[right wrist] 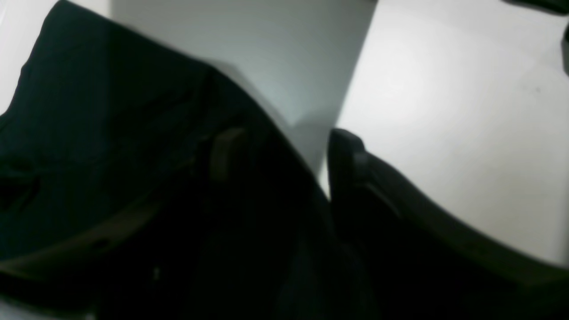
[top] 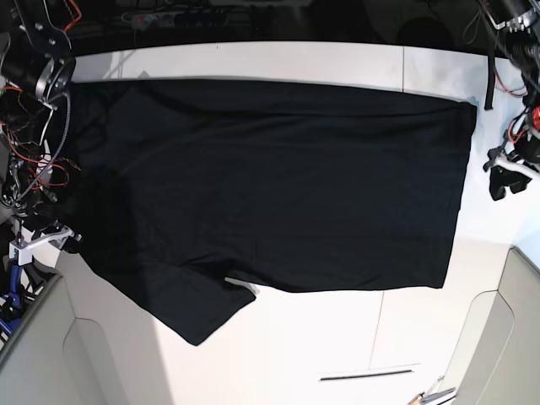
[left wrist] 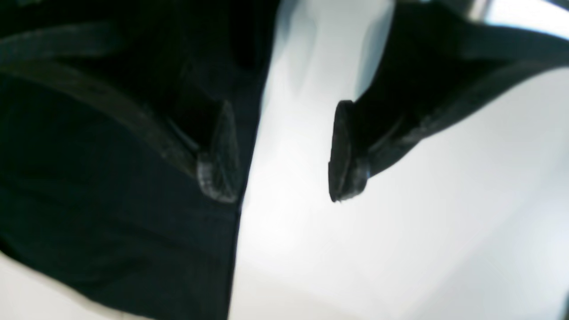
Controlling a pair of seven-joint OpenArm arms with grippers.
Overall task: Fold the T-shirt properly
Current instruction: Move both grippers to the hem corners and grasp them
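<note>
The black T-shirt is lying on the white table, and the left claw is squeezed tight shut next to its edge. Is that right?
Not quite: the left claw isn't squeezed shut. The left wrist view shows its two fingers wide apart, with white table showing between them. The rest is right: the black T-shirt is lying on the table, and the claw is next to its edge.

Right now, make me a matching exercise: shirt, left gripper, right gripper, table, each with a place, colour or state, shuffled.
Things:
1. Shirt
2. Left gripper
3. Right gripper
4. Table

Matches:
A. white, beneath the cloth
B. open, at the shirt edge on the base view's left
C. black, spread out wide
D. open, at the shirt edge on the base view's right

Pairs: 1-C; 2-D; 3-B; 4-A
</note>
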